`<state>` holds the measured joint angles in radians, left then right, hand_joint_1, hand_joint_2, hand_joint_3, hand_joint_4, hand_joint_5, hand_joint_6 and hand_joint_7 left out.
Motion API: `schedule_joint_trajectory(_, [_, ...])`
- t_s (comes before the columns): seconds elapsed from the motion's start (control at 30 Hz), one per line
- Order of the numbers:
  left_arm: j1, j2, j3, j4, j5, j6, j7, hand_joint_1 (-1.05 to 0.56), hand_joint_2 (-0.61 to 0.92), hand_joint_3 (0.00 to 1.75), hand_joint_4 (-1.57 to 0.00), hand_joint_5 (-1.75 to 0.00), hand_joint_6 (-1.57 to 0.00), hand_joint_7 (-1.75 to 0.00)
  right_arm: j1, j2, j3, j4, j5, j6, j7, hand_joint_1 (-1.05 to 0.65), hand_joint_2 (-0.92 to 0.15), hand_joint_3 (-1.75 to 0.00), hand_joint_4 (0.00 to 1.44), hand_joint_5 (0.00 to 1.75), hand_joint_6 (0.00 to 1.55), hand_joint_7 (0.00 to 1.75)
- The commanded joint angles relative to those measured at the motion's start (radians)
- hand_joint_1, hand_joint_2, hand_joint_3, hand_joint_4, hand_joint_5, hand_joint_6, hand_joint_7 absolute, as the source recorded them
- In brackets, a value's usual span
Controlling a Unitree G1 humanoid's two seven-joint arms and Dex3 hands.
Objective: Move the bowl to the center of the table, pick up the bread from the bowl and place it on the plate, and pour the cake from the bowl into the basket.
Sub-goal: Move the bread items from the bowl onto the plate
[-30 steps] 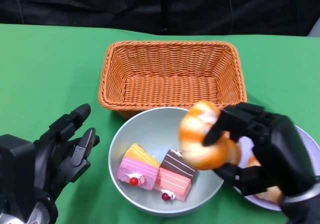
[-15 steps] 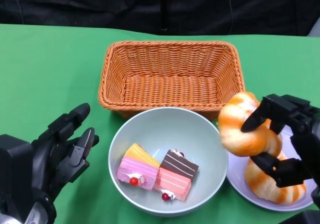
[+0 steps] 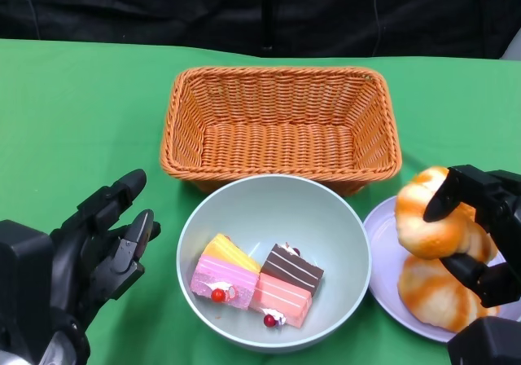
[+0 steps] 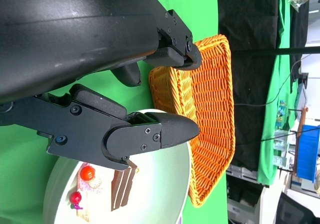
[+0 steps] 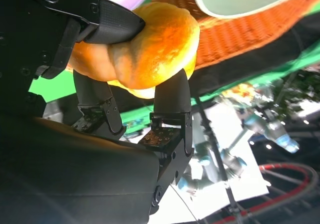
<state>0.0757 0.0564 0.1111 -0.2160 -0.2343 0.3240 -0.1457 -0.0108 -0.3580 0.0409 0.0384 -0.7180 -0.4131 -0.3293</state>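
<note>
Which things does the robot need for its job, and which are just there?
Needed: bowl, cake, basket, plate, bread held in the right hand.

Just there: second bread on the plate, idle left hand.

Right hand grips a bread roll above the plate, where a second roll lies. The bowl, holding cake slices, sits between plate and open-fingered, empty left hand, just before the wicker basket.
</note>
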Motion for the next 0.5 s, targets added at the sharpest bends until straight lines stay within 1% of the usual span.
schedule_joint_trajectory(0.03, [0.010, 0.018, 0.005, -0.014, -0.007, 0.009, -0.009, -0.64, 0.92, 0.56, 0.00, -1.21, -0.36, -0.13, -0.018, -0.020, 0.003, 0.002, -0.017, 0.061, 0.028, -0.17, -0.25, -1.51, 0.96, 1.75, 0.79, 1.55])
schedule_joint_trajectory(0.1, [0.010, 0.022, 0.004, -0.013, -0.006, 0.009, -0.012, -0.64, 0.92, 0.57, 0.00, -1.19, -0.35, -0.13, -0.021, -0.022, 0.010, -0.003, -0.021, 0.095, 0.051, -0.16, -0.31, -1.39, 0.91, 1.75, 0.87, 1.21])
schedule_joint_trajectory(0.13, [0.011, 0.024, 0.003, -0.014, -0.003, 0.008, -0.012, -0.64, 0.92, 0.57, 0.00, -1.19, -0.35, -0.13, -0.023, -0.022, 0.013, -0.006, -0.022, 0.112, 0.062, -0.17, -0.34, -1.31, 0.87, 1.72, 0.88, 1.05])
schedule_joint_trajectory(0.17, [0.011, 0.024, 0.002, -0.014, -0.002, 0.008, -0.012, -0.64, 0.92, 0.57, 0.00, -1.18, -0.35, -0.13, -0.024, -0.022, 0.016, -0.008, -0.022, 0.123, 0.070, -0.19, -0.39, -1.17, 0.81, 1.68, 0.90, 0.86])
schedule_joint_trajectory(0.2, [0.011, 0.023, 0.002, -0.015, -0.001, 0.008, -0.010, -0.64, 0.92, 0.57, 0.00, -1.18, -0.35, -0.13, -0.022, -0.022, 0.019, -0.019, -0.018, 0.149, 0.098, -0.19, -0.42, -1.08, 0.78, 1.65, 0.92, 0.74])
schedule_joint_trajectory(0.23, [0.012, 0.022, 0.002, -0.015, -0.003, 0.008, -0.010, -0.64, 0.92, 0.57, 0.00, -1.18, -0.35, -0.14, -0.017, -0.028, 0.023, -0.039, -0.018, 0.184, 0.147, -0.27, -0.50, -0.89, 0.67, 1.33, 0.82, 0.50])
schedule_joint_trajectory(0.27, [0.012, 0.021, 0.003, -0.015, -0.004, 0.007, -0.009, -0.64, 0.92, 0.57, 0.00, -1.19, -0.35, -0.14, -0.014, -0.036, 0.027, -0.057, -0.018, 0.211, 0.191, -0.32, -0.61, -0.69, 0.61, 1.10, 0.76, 0.33])
schedule_joint_trajectory(0.3, [0.012, 0.020, 0.004, -0.015, -0.005, 0.006, -0.009, -0.64, 0.92, 0.57, 0.00, -1.20, -0.35, -0.14, -0.011, -0.041, 0.029, -0.072, -0.018, 0.232, 0.222, -0.36, -0.72, -0.50, 0.55, 0.93, 0.72, 0.21])
schedule_joint_trajectory(0.33, [0.012, 0.019, 0.004, -0.015, -0.007, 0.006, -0.009, -0.63, 0.92, 0.57, 0.00, -1.21, -0.36, -0.14, -0.007, -0.051, 0.034, -0.097, -0.026, 0.267, 0.273, -0.40, -0.82, -0.32, 0.48, 0.78, 0.66, 0.11])
schedule_joint_trajectory(0.37, [0.012, 0.019, 0.005, -0.015, -0.007, 0.007, -0.009, -0.63, 0.92, 0.57, 0.00, -1.21, -0.36, -0.15, -0.004, -0.064, 0.040, -0.125, -0.041, 0.303, 0.322, -0.45, -0.87, -0.24, 0.40, 0.70, 0.60, 0.06])
schedule_joint_trajectory(0.43, [0.012, 0.020, 0.006, -0.015, -0.010, 0.009, -0.010, -0.64, 0.92, 0.57, 0.00, -1.22, -0.36, -0.15, 0.005, -0.083, 0.050, -0.186, -0.069, 0.367, 0.409, -0.56, -0.91, -0.21, 0.24, 0.58, 0.44, 0.01])
schedule_joint_trajectory(0.47, [0.013, 0.020, 0.007, -0.015, -0.011, 0.009, -0.011, -0.64, 0.92, 0.57, 0.00, -1.22, -0.35, -0.15, 0.009, -0.088, 0.054, -0.214, -0.079, 0.392, 0.442, -0.62, -0.92, -0.23, 0.17, 0.56, 0.37, 0.01])
schedule_joint_trajectory(0.5, [0.013, 0.020, 0.008, -0.017, -0.014, 0.014, -0.010, -0.64, 0.92, 0.57, 0.00, -1.22, -0.35, -0.15, 0.015, -0.093, 0.058, -0.244, -0.094, 0.414, 0.468, -0.64, -0.92, -0.24, 0.13, 0.55, 0.33, 0.00])
